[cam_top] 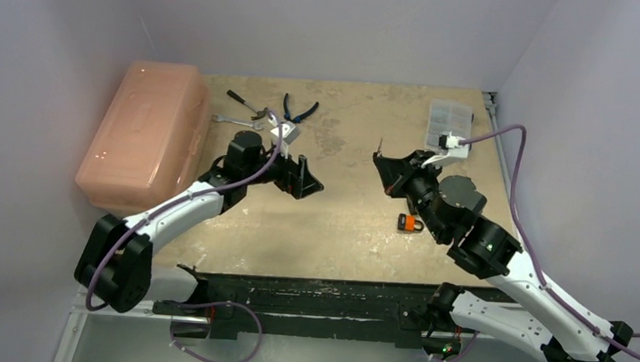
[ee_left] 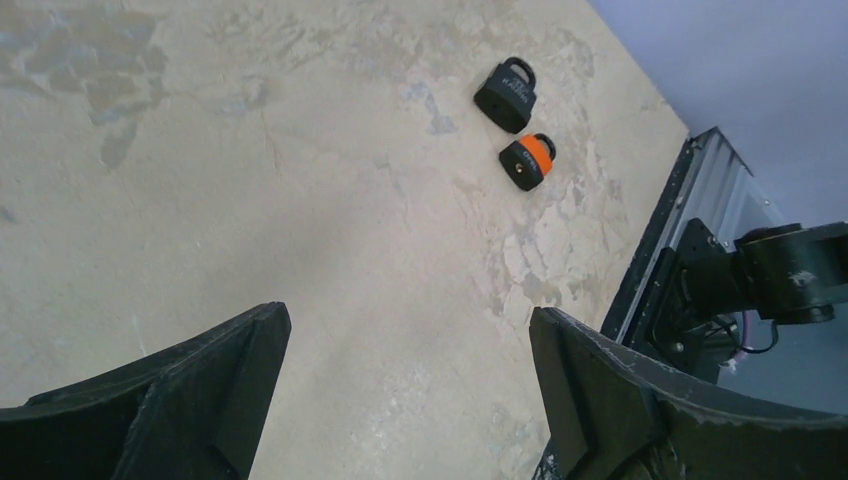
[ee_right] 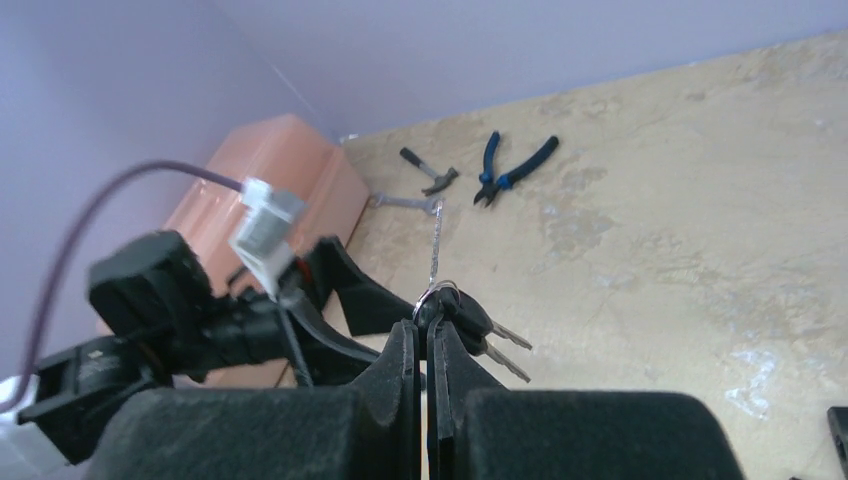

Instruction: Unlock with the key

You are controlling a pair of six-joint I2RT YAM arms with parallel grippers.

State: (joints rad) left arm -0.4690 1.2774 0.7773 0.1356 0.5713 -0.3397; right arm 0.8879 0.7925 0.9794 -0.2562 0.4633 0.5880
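A small orange padlock [cam_top: 411, 223] lies on the table just in front of my right arm. The left wrist view shows it [ee_left: 527, 162] next to a black padlock [ee_left: 507, 95]. My right gripper [cam_top: 382, 165] is raised above the table and is shut on a bunch of black-headed keys [ee_right: 470, 320] on a ring, with two blades sticking out to the right of the fingertips. My left gripper [cam_top: 304, 180] is open and empty over bare table, left of the padlocks; its fingers [ee_left: 230, 370] stand wide apart.
A pink plastic box [cam_top: 143, 132] stands at the far left. Blue-handled pliers [cam_top: 300, 110], a small hammer [cam_top: 242, 99] and a wrench lie at the back. A clear compartment case [cam_top: 449, 122] sits at the back right. The table's near edge has a black rail [cam_top: 309, 298].
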